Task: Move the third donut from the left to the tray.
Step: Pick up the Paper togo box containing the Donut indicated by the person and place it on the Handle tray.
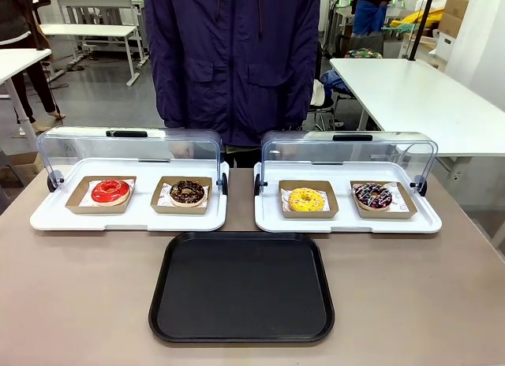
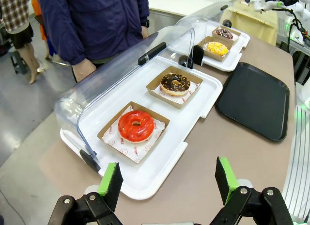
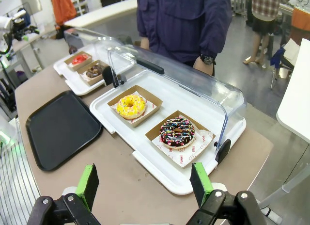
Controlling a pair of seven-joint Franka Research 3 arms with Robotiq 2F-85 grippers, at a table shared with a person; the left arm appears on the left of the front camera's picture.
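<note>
- Yellow donut (image 1: pixel 306 199), iced bright and dotted with sprinkles, lies in a shallow cardboard box (image 1: pixel 325 211) on the right white tray (image 1: pixel 347 225), beyond the grippers and the black tray.
- Nearest the left wrist camera, the left gripper (image 2: pixel 168 179) hangs above the table's (image 1: pixel 79 295) edge with its green-padded fingers (image 2: pixel 110 180) spread wide, holding nothing and touching nothing.
- On the other side, the right gripper (image 3: pixel 144 180) hovers over the table just short of the right white tray, its fingers (image 3: pixel 199 179) spread as wide, with nothing between them.
- Next out, the black tray (image 1: pixel 241 291) lies flat at the middle of the table, bare, close in front of the gap between the two white trays.
- Behind it, the left white tray (image 1: pixel 126 221) carries a red donut (image 1: pixel 110 191) and, to its right, a chocolate donut (image 1: pixel 187 192), each in its own brown box.
- Level with them, the yellow donut takes the left place on the right white tray, with a dark sprinkled donut (image 1: pixel 372 196) boxed just beside it on the right.
- Both trays' clear domed lids (image 1: pixel 126 149) stand swung up and back, leaving all four donuts uncovered.
- Farthest off, a person in a dark blue jacket (image 1: pixel 237 58) stands at the table's far side behind the trays, one hand (image 2: pixel 83 69) hanging near the left tray's raised lid.
</note>
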